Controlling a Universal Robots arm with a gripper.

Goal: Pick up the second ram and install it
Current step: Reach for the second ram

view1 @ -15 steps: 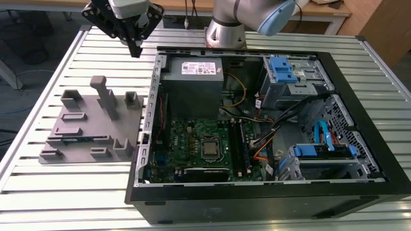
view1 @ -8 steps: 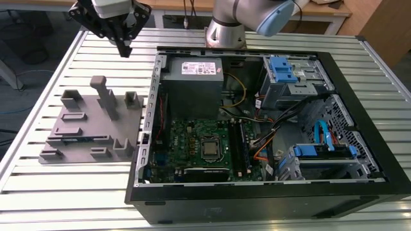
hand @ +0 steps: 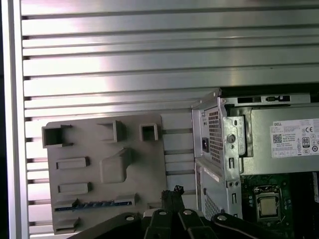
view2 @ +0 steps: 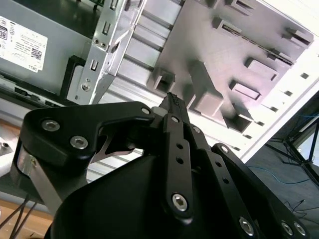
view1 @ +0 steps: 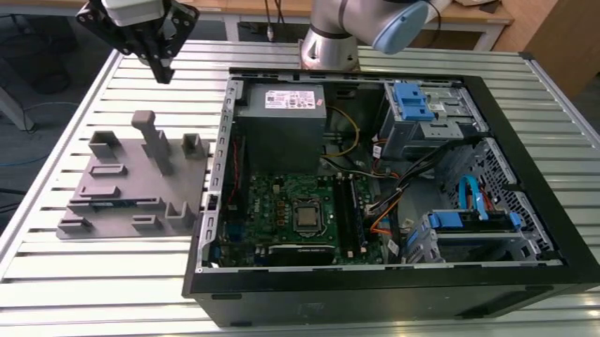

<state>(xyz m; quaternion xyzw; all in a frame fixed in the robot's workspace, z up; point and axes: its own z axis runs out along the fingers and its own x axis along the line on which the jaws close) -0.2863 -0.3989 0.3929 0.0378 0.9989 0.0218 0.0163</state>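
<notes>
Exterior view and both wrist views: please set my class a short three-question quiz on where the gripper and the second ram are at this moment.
1. True or false: the gripper is holding the second ram.
2. Multiple choice: the second ram sits in A) a slot of the grey block; B) a motherboard socket; C) a drive bay.
3. Fill in: in the exterior view, the grey block lies on the table to the computer case's ____.

Key: 1 false; 2 A; 3 left.
</notes>
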